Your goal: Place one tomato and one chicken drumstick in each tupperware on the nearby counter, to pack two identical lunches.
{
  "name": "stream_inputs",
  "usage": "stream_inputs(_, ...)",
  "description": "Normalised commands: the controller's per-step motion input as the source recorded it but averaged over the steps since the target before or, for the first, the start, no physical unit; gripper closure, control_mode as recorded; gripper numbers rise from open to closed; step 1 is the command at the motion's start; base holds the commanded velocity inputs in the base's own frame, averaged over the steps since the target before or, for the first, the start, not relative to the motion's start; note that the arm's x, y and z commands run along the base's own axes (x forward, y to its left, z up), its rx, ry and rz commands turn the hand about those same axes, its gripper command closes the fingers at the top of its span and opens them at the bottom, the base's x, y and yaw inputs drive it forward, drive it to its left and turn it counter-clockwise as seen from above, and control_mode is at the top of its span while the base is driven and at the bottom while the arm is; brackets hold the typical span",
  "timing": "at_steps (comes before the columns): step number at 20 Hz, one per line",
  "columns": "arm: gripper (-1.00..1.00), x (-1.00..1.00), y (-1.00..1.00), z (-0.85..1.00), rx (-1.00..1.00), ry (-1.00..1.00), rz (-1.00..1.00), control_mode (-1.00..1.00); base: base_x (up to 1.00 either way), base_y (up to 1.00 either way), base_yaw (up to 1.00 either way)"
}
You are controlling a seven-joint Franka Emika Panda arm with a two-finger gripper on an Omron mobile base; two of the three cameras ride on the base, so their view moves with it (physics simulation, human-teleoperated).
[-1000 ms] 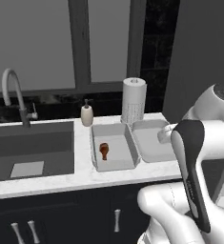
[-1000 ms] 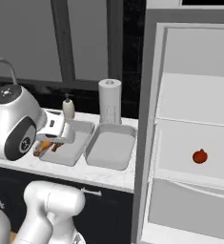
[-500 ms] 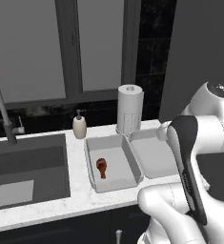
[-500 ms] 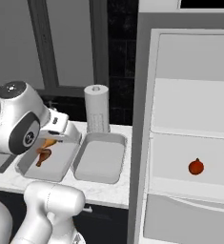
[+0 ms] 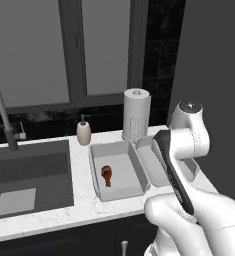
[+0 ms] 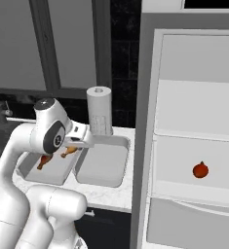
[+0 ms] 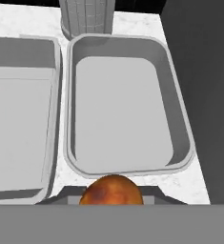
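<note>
- I see the gripper [image 6: 69, 151] clamped on a chicken drumstick [image 7: 111, 189], held above the counter [image 5: 79, 210] at the near rim of the right tupperware [image 7: 127, 105].
- The left tupperware [image 5: 116, 170] stands beside the right one and contains another drumstick [image 5: 107, 175].
- A tomato [image 6: 200, 169] sits on a fridge shelf [image 6: 194, 187].
- A paper-towel roll [image 5: 136, 115] stands behind the tubs.

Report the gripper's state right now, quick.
Gripper: closed on a chicken drumstick, held above the near edge of the empty right tupperware.
</note>
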Motion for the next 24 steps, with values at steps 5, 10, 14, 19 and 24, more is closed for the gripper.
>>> stream_inputs(5, 1.0, 0.71, -0.28, -0.68, 0.0, 0.16, 0.13, -1.0, 0.0, 0.0, 0.0)
stream_inputs(10, 1.0, 0.65, -0.23, -0.61, 0.0, 0.13, 0.11, -1.0, 0.0, 0.0, 0.0)
stream_inputs(14, 1.0, 0.7, 0.0, -0.67, -0.06, 0.04, 0.03, -1.0, 0.0, 0.0, 0.0)
stream_inputs(19, 1.0, 0.49, -0.03, -0.48, -0.01, 0.02, 0.01, -1.0, 0.0, 0.0, 0.0)
stream_inputs(24, 1.0, 0.16, 0.0, -0.41, 0.0, 0.0, 0.0, -1.0, 0.0, 0.0, 0.0)
